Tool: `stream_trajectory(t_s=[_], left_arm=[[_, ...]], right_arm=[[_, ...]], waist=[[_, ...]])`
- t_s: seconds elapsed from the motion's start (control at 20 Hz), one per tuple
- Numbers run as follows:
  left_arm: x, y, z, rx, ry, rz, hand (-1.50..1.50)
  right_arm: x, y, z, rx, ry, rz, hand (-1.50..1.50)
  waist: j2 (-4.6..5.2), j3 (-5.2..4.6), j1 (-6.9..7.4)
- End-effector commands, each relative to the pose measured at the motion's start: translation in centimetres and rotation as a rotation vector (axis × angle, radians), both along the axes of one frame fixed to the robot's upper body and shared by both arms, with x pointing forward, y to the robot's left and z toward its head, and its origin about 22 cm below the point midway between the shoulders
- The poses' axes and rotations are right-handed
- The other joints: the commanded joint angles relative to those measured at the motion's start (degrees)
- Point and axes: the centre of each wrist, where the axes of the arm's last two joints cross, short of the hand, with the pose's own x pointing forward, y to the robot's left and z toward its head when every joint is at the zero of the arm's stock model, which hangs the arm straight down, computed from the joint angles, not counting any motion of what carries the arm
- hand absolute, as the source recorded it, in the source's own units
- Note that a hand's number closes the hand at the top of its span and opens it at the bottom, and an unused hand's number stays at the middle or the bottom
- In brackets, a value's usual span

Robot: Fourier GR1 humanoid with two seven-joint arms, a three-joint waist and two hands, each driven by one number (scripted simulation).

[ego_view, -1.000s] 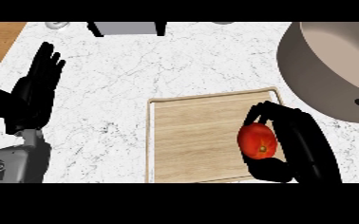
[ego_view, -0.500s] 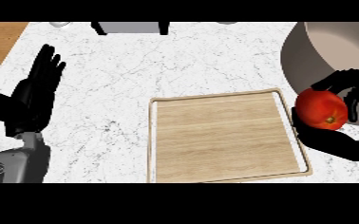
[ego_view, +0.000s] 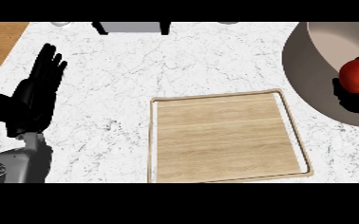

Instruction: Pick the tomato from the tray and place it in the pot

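Fingers of the left hand (ego_view: 35, 95) straight, empty, upright at the worktop's (ego_view: 140, 76) left.
Tomato (ego_view: 352, 75), cut by the right edge, over the pot (ego_view: 312, 61); right hand (ego_view: 345, 95) barely shows beneath, grip unclear.

White veined marble counter (ego_view: 175, 61), wood strip (ego_view: 13, 35) far left

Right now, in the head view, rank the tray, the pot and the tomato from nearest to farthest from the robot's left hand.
Measured from the left hand, open at the view's left:
1. Tray, in the centre, nearest.
2. Pot, at the right side.
3. Tomato, at the far right edge, within the pot's outline, farthest.
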Motion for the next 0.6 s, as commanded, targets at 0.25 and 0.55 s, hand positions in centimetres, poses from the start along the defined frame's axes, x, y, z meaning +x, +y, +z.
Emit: stream_trajectory(t_s=[0.25, 0.55], left_arm=[[-0.3, 0.9, -1.7, -0.006, 0.013, -0.012, 0.0], [0.3, -0.4, -1.0, -0.009, 0.0, -0.039, 0.0]], right_arm=[[4.8, -6.1, -2.6, -0.056, -0.02, -0.075, 1.5], [6.1, -9.2, -4.5, -0.384, 0.058, -0.294, 1.5]], waist=[[0.25, 0.01, 0.53], [0.78, 0.05, 1.81]])
